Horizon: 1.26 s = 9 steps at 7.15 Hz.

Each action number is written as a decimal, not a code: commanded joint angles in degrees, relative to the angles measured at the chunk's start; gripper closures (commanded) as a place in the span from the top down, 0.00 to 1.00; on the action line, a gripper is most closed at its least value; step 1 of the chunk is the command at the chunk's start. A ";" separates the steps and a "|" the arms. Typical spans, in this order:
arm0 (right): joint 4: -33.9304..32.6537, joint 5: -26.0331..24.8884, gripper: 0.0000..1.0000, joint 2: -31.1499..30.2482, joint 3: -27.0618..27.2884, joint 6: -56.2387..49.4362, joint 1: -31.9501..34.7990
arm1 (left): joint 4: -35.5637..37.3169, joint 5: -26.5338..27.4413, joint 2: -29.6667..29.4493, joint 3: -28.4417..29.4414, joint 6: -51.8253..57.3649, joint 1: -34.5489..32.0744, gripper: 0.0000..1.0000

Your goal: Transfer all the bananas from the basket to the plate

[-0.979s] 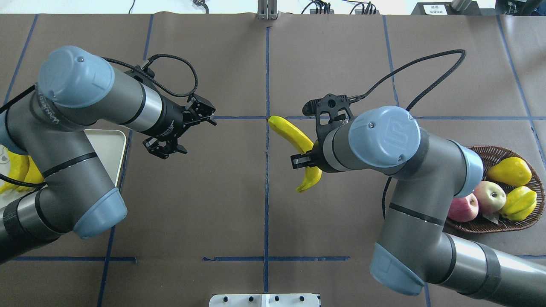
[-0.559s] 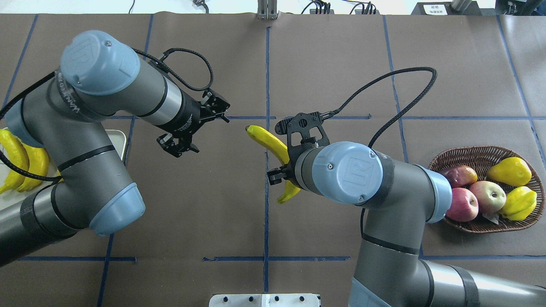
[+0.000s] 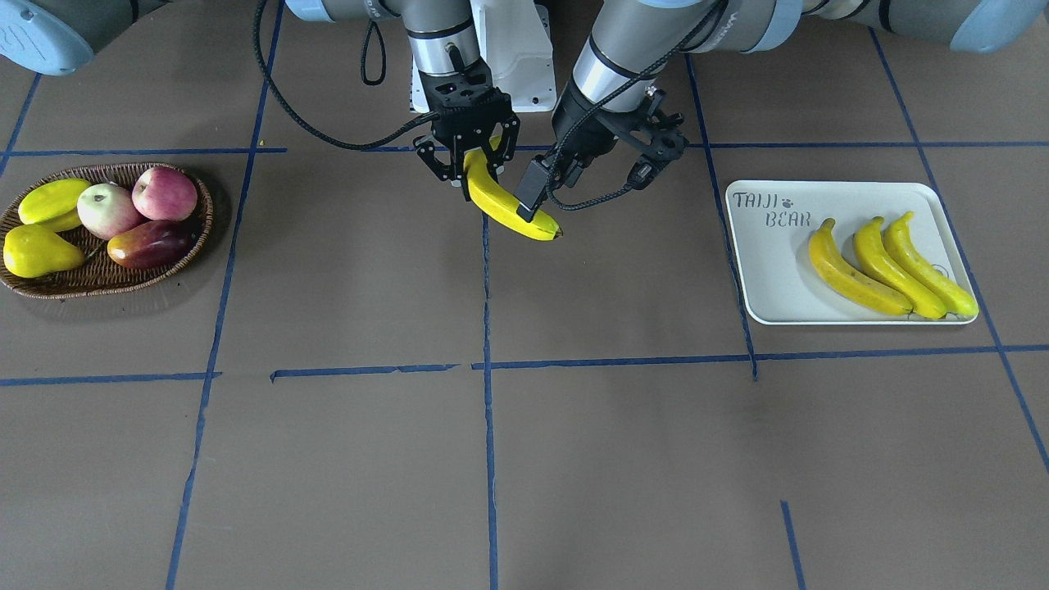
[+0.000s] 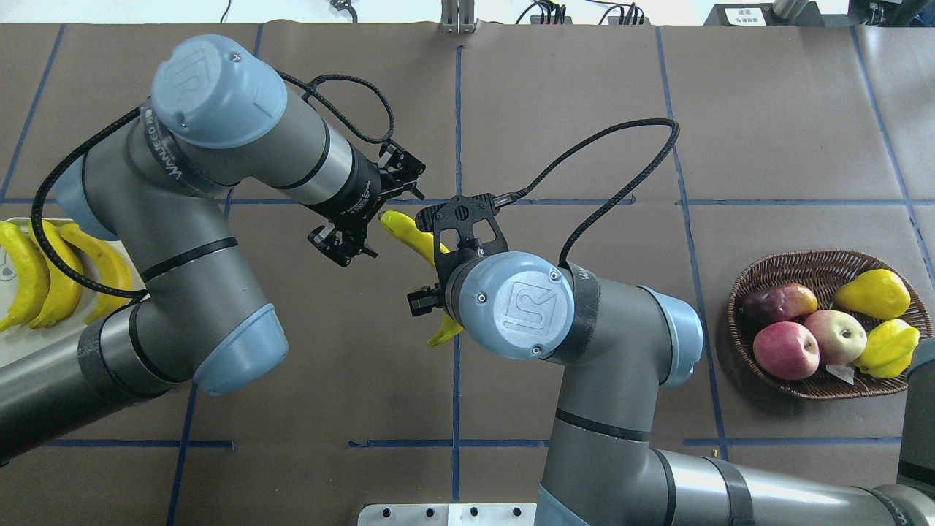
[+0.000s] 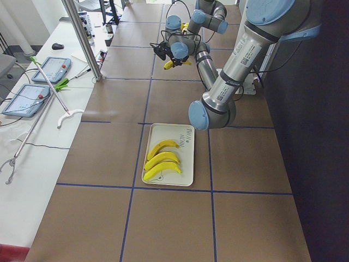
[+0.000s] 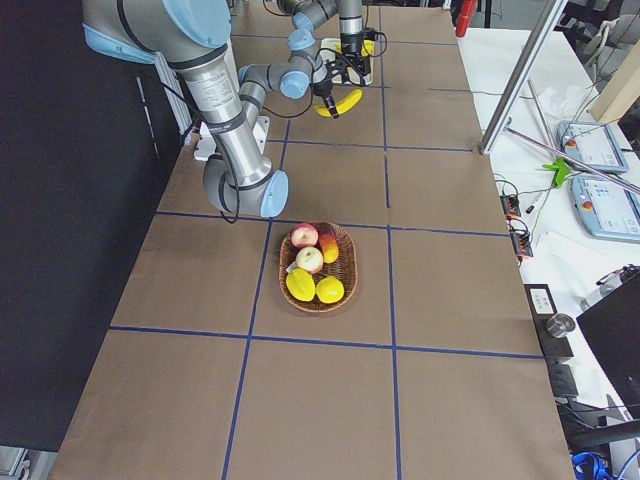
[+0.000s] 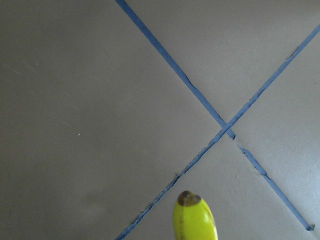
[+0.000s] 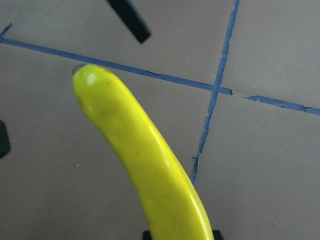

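My right gripper is shut on a long yellow banana and holds it above the table's middle, slanted. My left gripper is open, and its fingers stand above the banana's free end without closing on it. That tip also shows in the left wrist view. The right wrist view shows the banana running away from the camera. Three bananas lie side by side on the white plate. The wicker basket holds no banana.
In the basket lie two apples, yellow pear-shaped fruits and a dark red fruit. Blue tape lines cross the brown table. The robot's white base stands behind the grippers.
The right arm has carried the banana leftward in the overhead view, toward the table's centre line. The left arm has swung toward it, so its open fingers are now above the banana's tip.
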 commanded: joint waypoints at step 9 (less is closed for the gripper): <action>0.76 -1.00 0.03 0.65 0.43 0.51 -0.68 | -0.08 0.44 0.04 3.08 -0.37 1.79 0.43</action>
